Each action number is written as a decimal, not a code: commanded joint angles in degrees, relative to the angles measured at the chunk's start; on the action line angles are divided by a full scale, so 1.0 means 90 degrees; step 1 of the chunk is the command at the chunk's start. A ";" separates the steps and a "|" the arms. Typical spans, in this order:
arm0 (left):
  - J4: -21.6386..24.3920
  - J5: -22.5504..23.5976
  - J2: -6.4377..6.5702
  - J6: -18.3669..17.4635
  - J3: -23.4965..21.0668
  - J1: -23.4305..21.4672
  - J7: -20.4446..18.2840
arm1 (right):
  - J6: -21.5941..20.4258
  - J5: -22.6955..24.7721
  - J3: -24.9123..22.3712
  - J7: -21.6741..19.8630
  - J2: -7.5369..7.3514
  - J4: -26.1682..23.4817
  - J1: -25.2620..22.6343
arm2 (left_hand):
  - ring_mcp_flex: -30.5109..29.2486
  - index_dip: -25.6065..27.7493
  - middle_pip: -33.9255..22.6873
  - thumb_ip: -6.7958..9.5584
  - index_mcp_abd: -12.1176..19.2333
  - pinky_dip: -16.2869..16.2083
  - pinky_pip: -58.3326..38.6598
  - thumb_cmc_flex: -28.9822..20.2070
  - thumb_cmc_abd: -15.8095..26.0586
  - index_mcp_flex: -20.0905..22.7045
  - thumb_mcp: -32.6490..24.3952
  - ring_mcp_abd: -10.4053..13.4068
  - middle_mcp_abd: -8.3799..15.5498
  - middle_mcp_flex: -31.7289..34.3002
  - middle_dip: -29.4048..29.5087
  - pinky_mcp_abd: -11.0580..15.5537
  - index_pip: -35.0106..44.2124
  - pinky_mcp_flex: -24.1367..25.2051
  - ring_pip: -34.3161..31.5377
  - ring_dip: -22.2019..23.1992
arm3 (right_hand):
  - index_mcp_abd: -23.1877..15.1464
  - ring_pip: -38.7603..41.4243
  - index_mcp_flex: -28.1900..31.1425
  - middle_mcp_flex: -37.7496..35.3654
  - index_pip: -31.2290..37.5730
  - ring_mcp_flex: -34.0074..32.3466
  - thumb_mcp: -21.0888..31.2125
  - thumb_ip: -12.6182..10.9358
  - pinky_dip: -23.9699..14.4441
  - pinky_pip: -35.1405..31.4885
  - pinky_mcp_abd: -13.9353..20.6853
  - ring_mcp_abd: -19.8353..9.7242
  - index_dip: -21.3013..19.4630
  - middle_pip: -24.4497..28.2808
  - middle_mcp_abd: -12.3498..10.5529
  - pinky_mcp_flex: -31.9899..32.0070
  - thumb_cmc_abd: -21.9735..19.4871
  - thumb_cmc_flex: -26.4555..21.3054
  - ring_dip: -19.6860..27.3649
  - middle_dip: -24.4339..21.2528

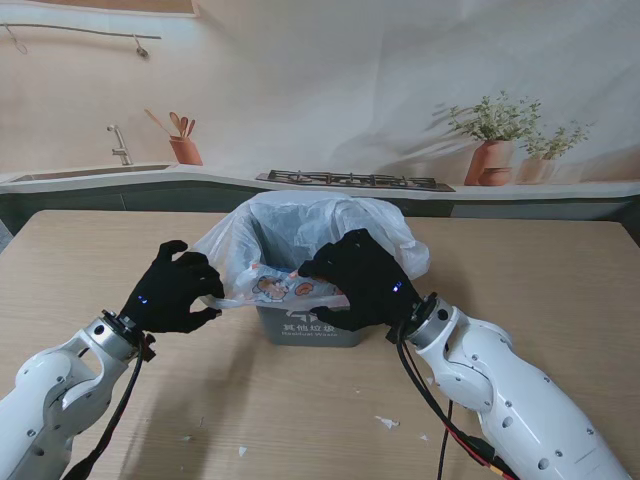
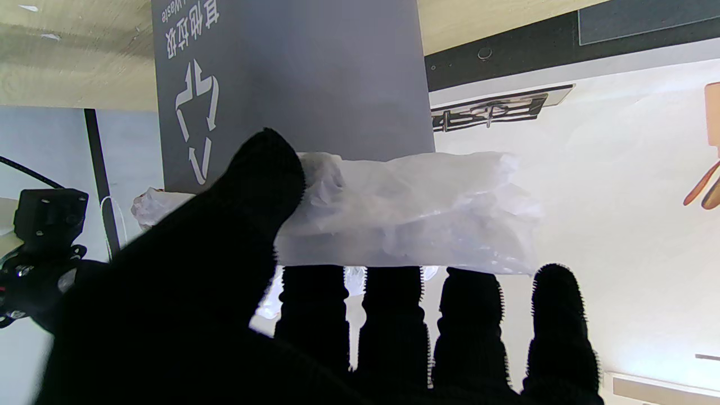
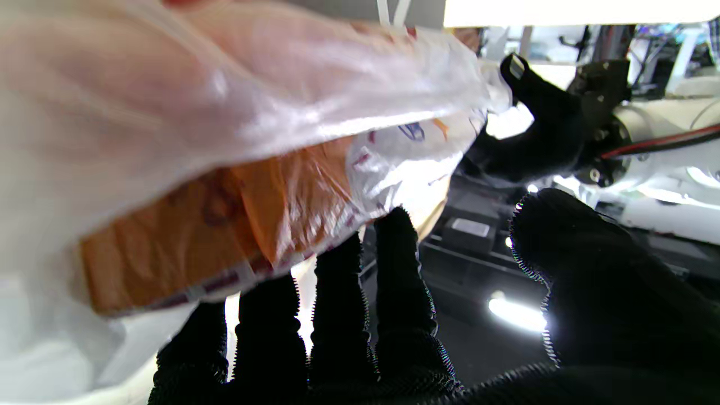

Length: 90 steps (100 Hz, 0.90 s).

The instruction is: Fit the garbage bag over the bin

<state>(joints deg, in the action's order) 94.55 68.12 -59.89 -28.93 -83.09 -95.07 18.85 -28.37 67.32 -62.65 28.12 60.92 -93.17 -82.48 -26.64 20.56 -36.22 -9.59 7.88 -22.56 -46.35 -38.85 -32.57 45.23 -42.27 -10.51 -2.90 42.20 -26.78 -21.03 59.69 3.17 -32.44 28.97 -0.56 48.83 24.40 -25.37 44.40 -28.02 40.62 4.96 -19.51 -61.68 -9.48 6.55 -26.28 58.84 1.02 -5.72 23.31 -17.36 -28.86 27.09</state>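
We see the grey bin (image 1: 308, 328) standing upright near the middle of the wooden worktop (image 1: 560, 290), with the white garbage bag (image 1: 300, 235) draped over its open top and bunched around the rim. The bag's film spills over the side nearest to us, where a printed orange and white patch shows, and it covers only the upper part of the bin; the grey front with its white lettering is bare beneath.

Our left hand (image 1: 173, 290) sits at the bin's left corner, and in the left wrist view the thumb (image 2: 264, 185) presses against the gathered edge of the bag (image 2: 405, 214) while the 4 fingers (image 2: 469, 320) line up under it, so this hand pinches the film beside the bin wall (image 2: 292, 73).

Our right hand (image 1: 362, 278) is moving at the near rim toward the right, half open around the bag's edge. In the right wrist view its fingers (image 3: 402, 292) touch the printed film (image 3: 225, 169) from beneath while the thumb (image 3: 568, 247) stands apart from it, so we cannot tell whether this hand truly grips the bag or only bears against it.

A few small white scraps (image 1: 386, 422) lie on the worktop nearer to us, between the 2 arms. Behind the worktop runs a backdrop showing a sink, a stove (image 1: 352, 180) and potted plants (image 1: 492, 140).
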 commanded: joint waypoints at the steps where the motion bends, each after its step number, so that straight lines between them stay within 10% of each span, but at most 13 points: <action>1: 0.0007 -0.0002 -0.0001 0.0007 -0.0003 -0.0019 -0.0091 | 0.0094 -0.0048 0.0022 -0.0192 0.0024 0.0057 -0.0012 | 0.0019 0.0040 -0.0029 -0.0246 0.0044 -0.0010 0.0064 0.0001 -0.0150 0.0133 -0.0187 -0.0097 -0.0097 -0.0147 -0.0034 -0.0150 0.0205 0.0132 -0.0059 0.0100 | 0.0207 0.0045 -0.0091 0.0090 -0.0115 0.0069 0.0003 -0.0086 0.0095 0.0094 -0.0083 0.0128 0.0044 -0.0099 0.0100 0.0140 0.0087 0.0108 -0.0025 -0.0031; 55: 0.0009 -0.0006 0.0005 -0.0035 -0.0018 -0.0003 -0.0149 | 0.0644 -0.0430 0.0359 -0.0258 0.0123 0.0364 0.0191 | 0.0026 0.0020 -0.0012 -0.0246 0.0097 -0.0006 0.0071 0.0004 -0.0180 0.0165 -0.0192 -0.0101 -0.0085 -0.0172 -0.0019 -0.0153 0.0204 0.0136 -0.0055 0.0101 | 0.0361 0.0625 -0.0356 -0.0096 0.0199 -0.0231 0.0534 -0.0050 -0.0045 -0.0204 -0.0069 0.0067 -0.0093 0.0470 0.0088 0.0083 0.0251 -0.0274 -0.0282 0.0208; 71: 0.0038 0.0003 0.0005 -0.0037 -0.0041 -0.0033 -0.0154 | 0.0677 -0.0378 0.0503 -0.0102 0.0128 0.0501 0.0328 | 0.0042 0.0003 0.0014 -0.0246 0.0039 -0.0004 0.0073 0.0009 -0.0212 0.0126 -0.0198 -0.0107 -0.0111 -0.0223 -0.0006 -0.0156 0.0180 0.0137 -0.0045 0.0098 | -0.0168 0.1113 0.0181 -0.0877 0.1040 -0.0932 0.1630 0.0072 -0.0179 -0.0427 -0.0133 -0.0095 -0.0716 0.1079 -0.0247 -0.0261 0.0737 -0.0724 -0.0449 0.0654; 85: 0.0225 0.0008 -0.0006 -0.0134 -0.0181 -0.0149 -0.0142 | 0.0717 -0.0334 0.0632 0.0076 0.0137 0.0643 0.0466 | 0.0291 0.0205 0.0142 -0.0260 -0.0494 0.0022 0.0120 0.0368 -0.0340 -0.0557 -0.0351 -0.0162 -0.0263 -0.0713 0.0040 -0.0165 -0.0380 0.0153 0.0034 0.0110 | -0.0616 0.1465 0.0338 -0.1414 0.1987 -0.1368 0.2208 0.0976 -0.0300 -0.0592 -0.0156 -0.0224 -0.0290 0.1381 -0.0375 -0.0482 0.1431 -0.1445 -0.0540 0.0993; 90: 0.0324 0.0012 -0.0011 -0.0207 -0.0266 -0.0206 -0.0149 | 0.0760 -0.0355 0.0670 0.0138 0.0151 0.0693 0.0501 | 0.0565 0.0481 0.0240 0.0209 -0.1056 0.0033 0.0135 0.1212 -0.0125 -0.1040 -0.0891 -0.0212 -0.0386 -0.1213 0.0071 -0.0127 -0.1075 0.0158 0.0092 0.0126 | -0.0836 0.1595 0.0454 -0.1667 0.2317 -0.1593 0.2335 0.1116 -0.0348 -0.0685 -0.0186 -0.0234 -0.0183 0.1535 -0.0387 -0.0607 0.1615 -0.1720 -0.0562 0.0975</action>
<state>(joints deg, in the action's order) 95.66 68.22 -59.95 -29.97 -84.67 -95.97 18.29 -22.22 64.18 -56.88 30.19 61.69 -87.32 -78.07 -24.81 22.35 -35.52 -9.59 3.92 -22.56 -46.35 -34.37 -34.20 40.59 -45.42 -11.18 -3.99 36.22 -26.78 -21.04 55.56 3.24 -31.80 28.97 -4.31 61.19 26.69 -37.78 60.20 -39.90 58.36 12.19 -20.85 -64.54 -10.06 5.44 -28.83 69.72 -1.27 -10.10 35.29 -29.51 -32.93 35.39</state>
